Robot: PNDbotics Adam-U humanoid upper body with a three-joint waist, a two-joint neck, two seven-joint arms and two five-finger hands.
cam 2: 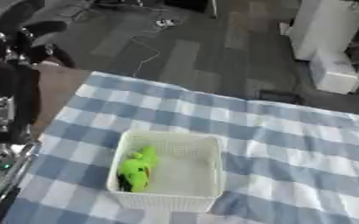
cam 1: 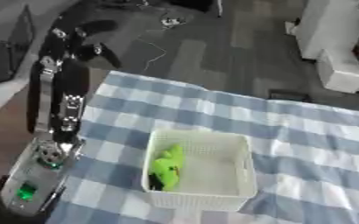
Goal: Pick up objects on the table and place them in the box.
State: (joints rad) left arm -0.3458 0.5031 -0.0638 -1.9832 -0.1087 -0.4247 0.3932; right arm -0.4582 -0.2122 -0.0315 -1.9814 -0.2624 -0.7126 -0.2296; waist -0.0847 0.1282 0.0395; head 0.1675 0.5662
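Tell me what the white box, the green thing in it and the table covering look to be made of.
White box: probably moulded plastic, matt, since its walls show a fine lattice of holes.
Green thing: bright lime, matt and soft-looking, likely plush fabric; its shape is unclear.
Table covering: woven cloth, blue and white checks, matt, lying with soft wrinkles.

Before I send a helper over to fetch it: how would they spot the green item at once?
Find the table under the blue and white checked cloth, then the white mesh box near its front edge. The bright green object lies inside along the box's left wall, the only thing visible in it.
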